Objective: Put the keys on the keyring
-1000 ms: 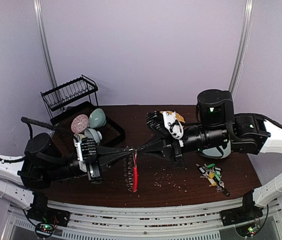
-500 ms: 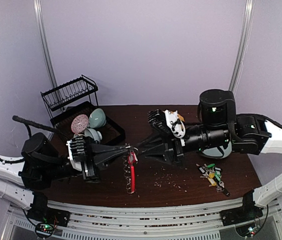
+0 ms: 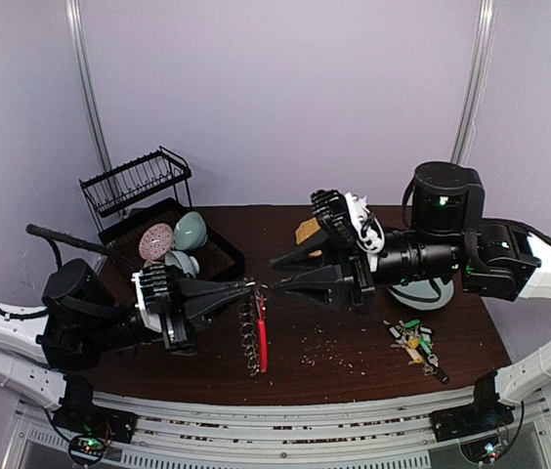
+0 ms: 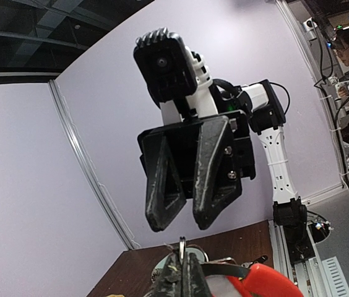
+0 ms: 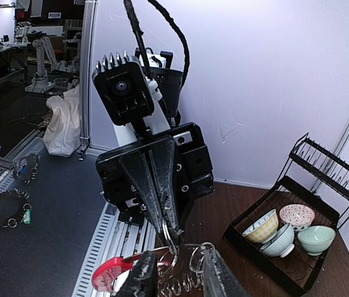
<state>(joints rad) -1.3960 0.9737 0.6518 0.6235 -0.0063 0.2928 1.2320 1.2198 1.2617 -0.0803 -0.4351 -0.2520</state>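
The keyring (image 3: 259,332) hangs from my left gripper (image 3: 252,289), its red plastic arc and row of silver loops dangling well above the dark table. In the left wrist view my left gripper (image 4: 184,272) is shut on one silver loop (image 4: 182,246), with the red arc (image 4: 267,283) beside it. My right gripper (image 3: 279,275) is open and empty, facing the left one just right of the ring. In the right wrist view its fingertips (image 5: 142,275) straddle the loops (image 5: 190,272). The keys (image 3: 414,341), with green, yellow and red tags, lie in a pile at the front right.
A black dish rack (image 3: 137,181) with several bowls (image 3: 190,231) stands at the back left, also in the right wrist view (image 5: 298,226). An orange object (image 3: 306,233) lies behind the right gripper. A pale bowl (image 3: 427,295) sits under the right arm. Crumbs dot the table (image 3: 334,347).
My right gripper has drawn back to the right, away from the ring, and stands open. The keyring stays hanging from my left gripper, which has shifted slightly.
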